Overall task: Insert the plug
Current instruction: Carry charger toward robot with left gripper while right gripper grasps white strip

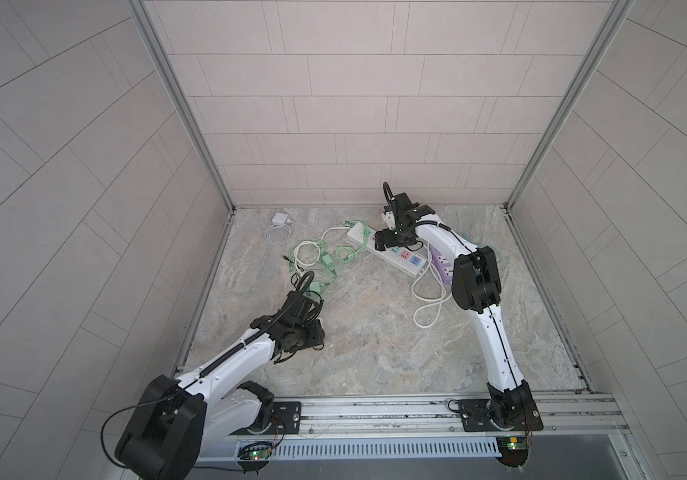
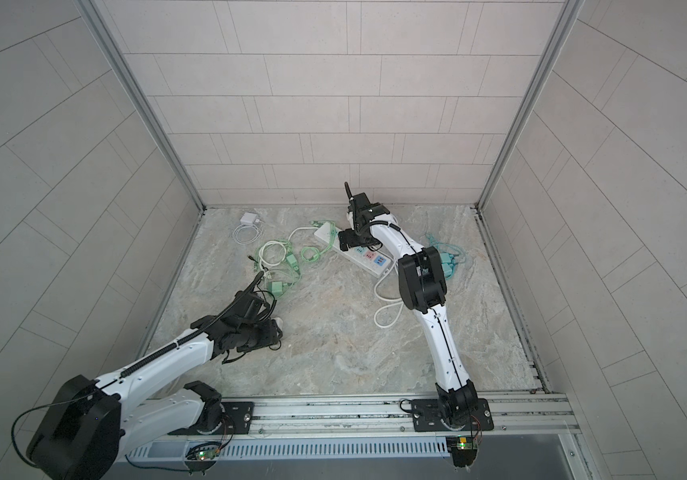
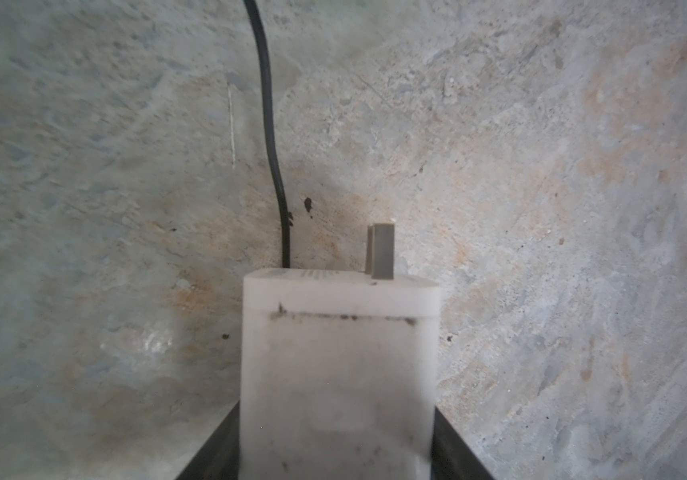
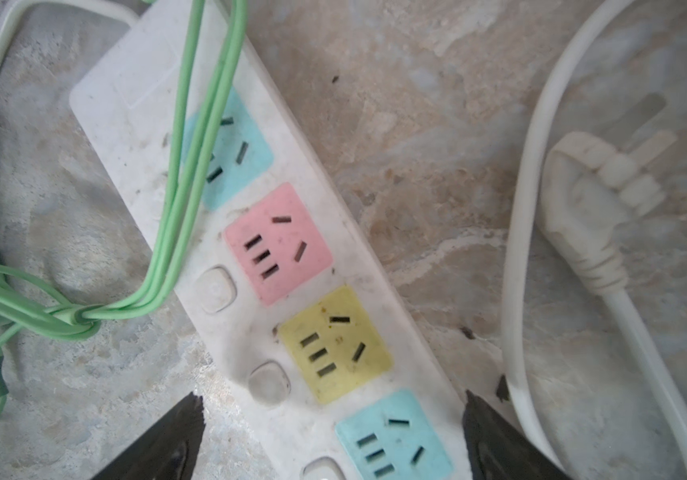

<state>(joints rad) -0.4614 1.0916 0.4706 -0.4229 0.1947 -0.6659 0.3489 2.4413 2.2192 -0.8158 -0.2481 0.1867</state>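
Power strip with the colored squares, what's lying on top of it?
Green cables lie across the power strip, over its end blue socket. They hide some of its slots.

Light: soft, even, fairly bright.
Shadow: dim patch on floor (image 3: 250, 232) just ahead of left gripper (image 3: 335, 407).
Blur: charger (image 3: 337, 374) between its fingers is soft; white plug (image 4: 587, 199) beyond right gripper (image 4: 332, 397) is smeared.
Edges: wall seams (image 1: 333, 104) run straight in both top views.

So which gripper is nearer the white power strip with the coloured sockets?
Right. The right gripper hangs directly over the power strip, open jaws straddling it. The left gripper, holding a white plug, is well away on the left in both top views.
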